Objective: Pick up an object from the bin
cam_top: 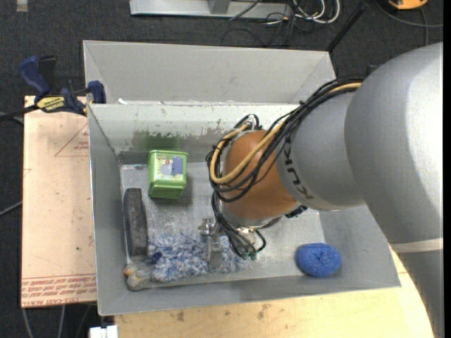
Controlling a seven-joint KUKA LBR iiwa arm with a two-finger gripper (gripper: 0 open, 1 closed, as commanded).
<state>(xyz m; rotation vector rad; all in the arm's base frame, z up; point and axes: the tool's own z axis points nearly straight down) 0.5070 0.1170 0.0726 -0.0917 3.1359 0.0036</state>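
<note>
My gripper (213, 248) reaches down under the orange cover into the front middle of the bin. Its metal tip stands on a blue-and-white shaggy cloth or mop head (184, 253) that lies along the front wall. Whether anything sits between the fingers is hidden. To the left of the cloth a dark grey oblong brush or block (135, 222) lies lengthwise along the left wall. A green box with a blue-and-white label (167, 174) stands at the back left, well apart from the gripper.
A blue rounded sponge-like ball (318, 259) rests at the front right of the bin. The big grey arm with its orange cover and looped cables overhangs the bin's right half and hides the floor beneath it.
</note>
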